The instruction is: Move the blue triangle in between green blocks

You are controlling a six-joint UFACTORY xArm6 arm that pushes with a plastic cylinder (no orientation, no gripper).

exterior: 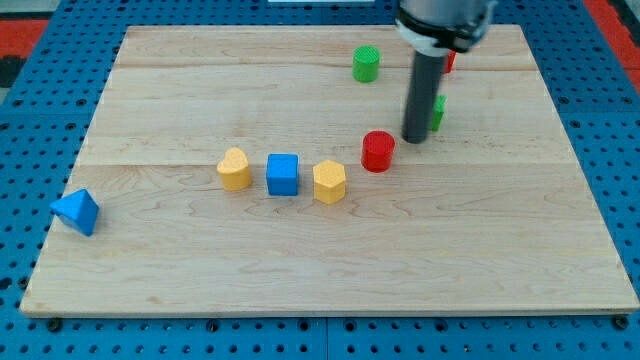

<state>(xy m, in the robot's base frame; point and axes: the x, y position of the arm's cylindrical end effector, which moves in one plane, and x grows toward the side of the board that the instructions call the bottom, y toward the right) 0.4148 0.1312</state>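
My tip (pixel 415 140) carries no fingers, so there is nothing to clench or release; it is the plain lower end of a straight dark rod, and it stands on the pale wooden board (pixel 480 250) in the upper right part of the view, touching no block that I can make out; the rod rises upright from it to the grey and black arm housing (pixel 445 22) at the view's top edge. Just to the tip's right, partly hidden behind the rod, sits a green block (pixel 438 110) whose shape I cannot tell; just below and to the tip's left stands the red cylinder (pixel 378 151), near but apart; above and to the left stands the green cylinder (pixel 366 64), close to the board's top edge; a sliver of another red block (pixel 450 62) shows behind the rod. Further left, in a row across the board's middle, lie a yellow hexagonal block (pixel 329 182), a blue cube (pixel 283 174) and a yellow heart-shaped block (pixel 234 169), each near its neighbour but not touching. The blue triangle (pixel 77 211) lies well apart from all these, at the board's left edge near the bottom left corner, seemingly overhanging the blue pegboard surround (pixel 30 130); the board's lower half and its right side lie open; the row of three sits between the triangle and the green blocks.
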